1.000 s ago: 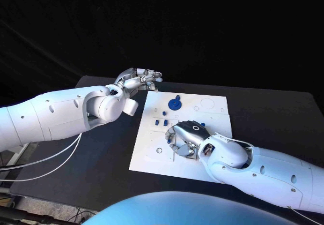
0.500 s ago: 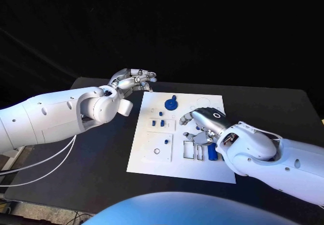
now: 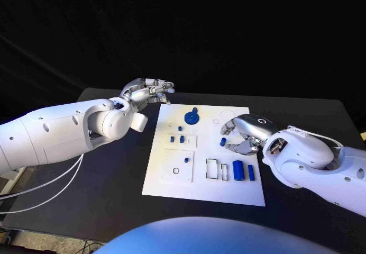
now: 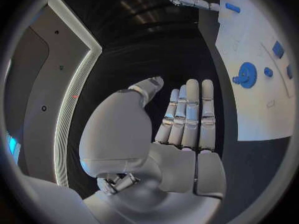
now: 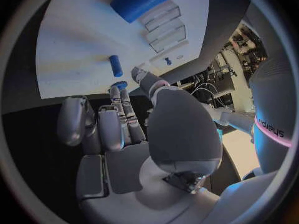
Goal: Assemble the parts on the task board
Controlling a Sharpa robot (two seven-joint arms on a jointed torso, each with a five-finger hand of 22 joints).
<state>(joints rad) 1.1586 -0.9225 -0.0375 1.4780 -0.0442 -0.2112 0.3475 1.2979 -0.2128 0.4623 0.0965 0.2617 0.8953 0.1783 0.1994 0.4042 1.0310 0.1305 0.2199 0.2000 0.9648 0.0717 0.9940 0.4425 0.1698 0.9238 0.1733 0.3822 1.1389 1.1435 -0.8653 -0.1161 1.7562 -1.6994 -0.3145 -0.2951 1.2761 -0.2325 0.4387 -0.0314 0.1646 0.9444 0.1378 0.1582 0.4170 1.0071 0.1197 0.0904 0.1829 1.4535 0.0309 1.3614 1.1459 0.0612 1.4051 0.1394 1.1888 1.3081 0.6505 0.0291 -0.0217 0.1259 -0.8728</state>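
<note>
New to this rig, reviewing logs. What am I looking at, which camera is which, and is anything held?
A robot with two white arms, each ending in a silver many-fingered hand, at a black table. One picture looks down from its head; the two round ones come from cameras at its wrists. The white task board carries small blue parts, among them a blue gear-shaped piece. The left hand hovers off the board's far corner, holding nothing. The right hand is over the board's right edge; whether it pinches something is unclear.

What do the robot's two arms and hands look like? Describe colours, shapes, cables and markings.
Both arms are glossy white rounded shells with small dark dots. The left arm trails thin white cables. The left hand and right hand are silver and jointed; the right bears a ring marking.
</note>
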